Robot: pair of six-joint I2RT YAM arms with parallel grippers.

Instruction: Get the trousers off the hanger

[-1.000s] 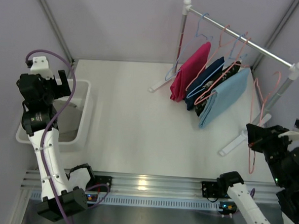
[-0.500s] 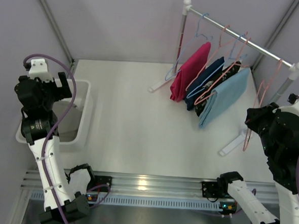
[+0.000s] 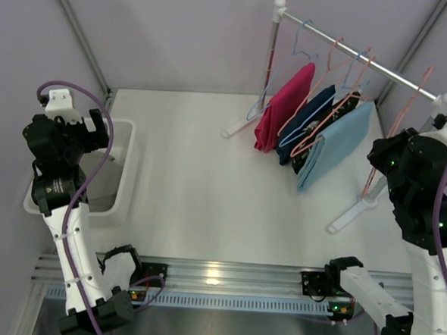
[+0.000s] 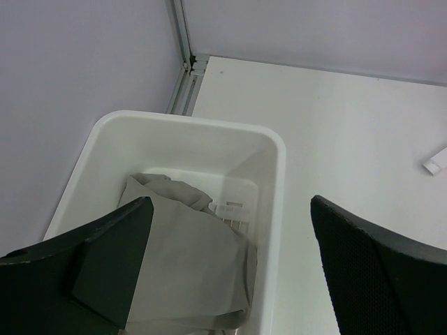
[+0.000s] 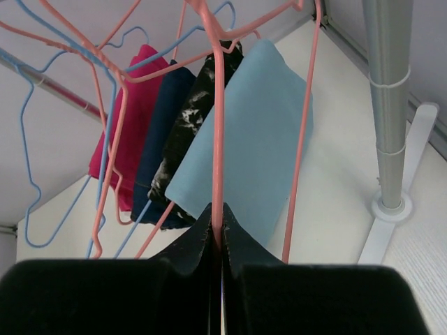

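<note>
1. The light sky-blue folded trousers (image 3: 336, 144) hang on the silver rail rack (image 3: 367, 58) at the far right corner of the white table (image 3: 208, 174). They are the garment nearest the right arm.
2. The light grey folded trousers (image 4: 185, 269) lie crumpled inside the white plastic bin (image 4: 188, 127) at the table's left edge. The left wrist view shows them best; from above, the arm hides part of the bin's inside.
3. The right wrist view shows a black-and-white patterned garment (image 5: 192, 132) between the blue pair and a navy one (image 5: 157, 132). From above it is mostly hidden. A magenta garment (image 3: 284, 107) hangs furthest left.
4. The right gripper (image 5: 216, 216) is clamped tight on a bare pink wire hanger (image 5: 217, 139), seen clearly in its own view and from above.
5. The right arm stands tall at the table's right edge, wrist beside the rack's right post (image 5: 387, 84). Whether the held hanger touches the rail cannot be told.
6. The left gripper (image 4: 229, 209) hangs over the bin, jaws spread wide, holding nothing.
7. The left arm rises from the near edge and bends over the bin.
</note>
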